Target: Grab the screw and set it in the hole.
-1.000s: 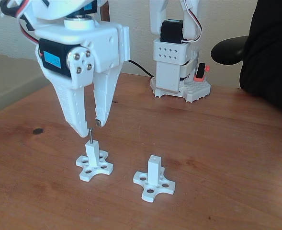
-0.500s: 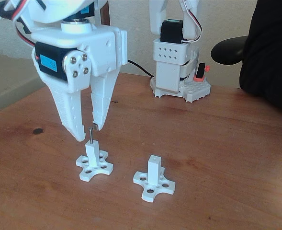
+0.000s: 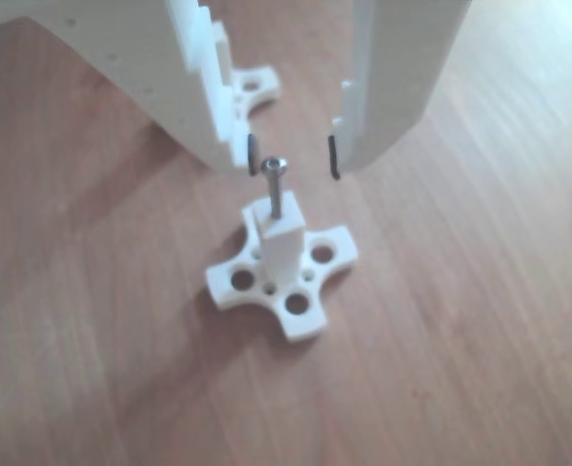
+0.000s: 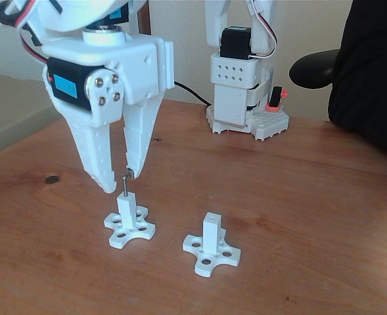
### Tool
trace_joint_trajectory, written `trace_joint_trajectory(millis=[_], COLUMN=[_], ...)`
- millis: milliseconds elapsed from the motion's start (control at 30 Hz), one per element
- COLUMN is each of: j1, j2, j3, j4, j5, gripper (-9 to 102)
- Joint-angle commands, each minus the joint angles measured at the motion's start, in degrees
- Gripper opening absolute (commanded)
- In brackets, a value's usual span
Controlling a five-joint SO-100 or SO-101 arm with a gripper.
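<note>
The screw (image 3: 276,186) stands upright in the top of a white post on a cross-shaped stand (image 3: 295,282), its shiny head sticking up. My white gripper (image 3: 292,157) hangs open right over it, one dark pad on each side of the head, with small gaps showing. In the fixed view the screw (image 4: 124,184) rises from the left stand (image 4: 129,226) between the tips of the gripper (image 4: 119,180). A second stand (image 4: 211,246) with a bare post sits to the right; the hole (image 4: 211,216) in its top holds nothing.
The arm's white base (image 4: 246,98) stands at the back of the wooden table (image 4: 311,216). A black chair (image 4: 370,72) is at the right edge. A small dark spot (image 4: 51,179) marks the table at the left.
The gripper has barely moved, and its fingertips still straddle the screw head. The screw and both stands have not moved.
</note>
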Motion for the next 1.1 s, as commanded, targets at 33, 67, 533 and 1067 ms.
trace_joint_trajectory(millis=[33, 67, 533, 1067], j1=[0.4, 0.4, -0.2, -0.4], j2=[1.1, 1.1, 0.9, 0.2], j3=[-4.0, -4.0, -3.3, -3.4], j4=[-0.2, -0.2, -0.3, -0.4], j5=[-0.5, -0.5, -0.4, -0.4], gripper=[10, 10, 10, 10])
